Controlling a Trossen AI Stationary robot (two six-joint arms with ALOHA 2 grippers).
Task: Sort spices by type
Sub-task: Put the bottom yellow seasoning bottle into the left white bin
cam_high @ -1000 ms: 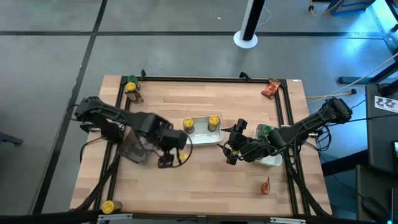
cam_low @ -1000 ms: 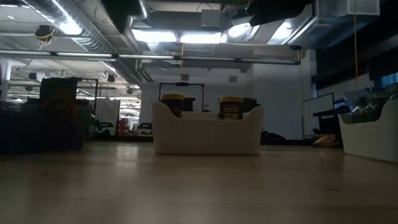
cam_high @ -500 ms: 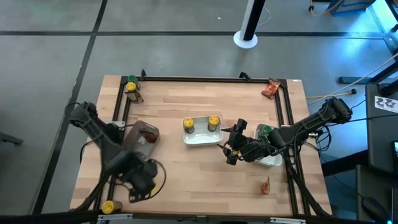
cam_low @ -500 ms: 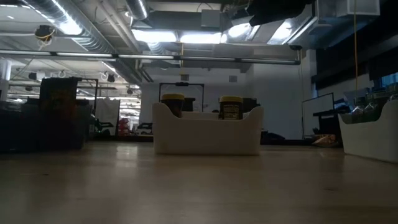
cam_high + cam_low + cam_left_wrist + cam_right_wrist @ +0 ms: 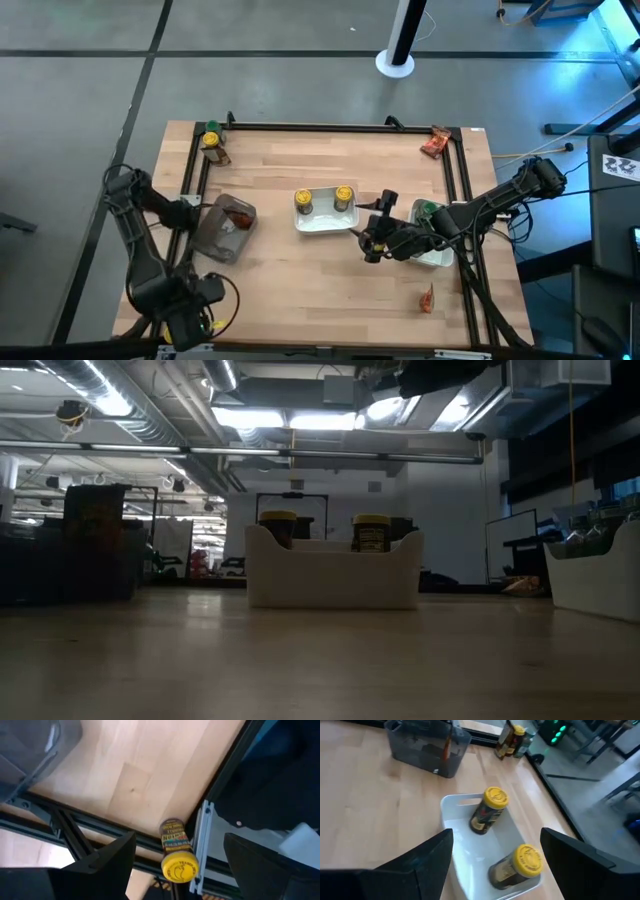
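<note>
A yellow-lidded spice jar (image 5: 178, 860) stands at the table's near left corner, beside the black frame rail. My left gripper (image 5: 192, 322) is open above it, one finger on either side (image 5: 177, 842), and touches nothing. My right gripper (image 5: 372, 240) is open and empty just right of the middle white tray (image 5: 322, 226). It looks down on that tray's two yellow-lidded jars (image 5: 492, 805) (image 5: 520, 865). These jars also show in the low view (image 5: 278, 525) (image 5: 371, 532).
A clear grey bin (image 5: 222, 232) holding a red packet (image 5: 238, 217) stands at the left. A second white tray (image 5: 438, 256) with a green-lidded jar (image 5: 427, 210) is at the right. Two jars (image 5: 211, 137) stand at the far left corner. Red packets lie at the far right corner (image 5: 434, 143) and near right (image 5: 428, 298).
My left gripper has swung from beside the grey bin at the table's middle toward the near left corner. It now stands over the yellow-lidded jar there. My right arm has kept still.
</note>
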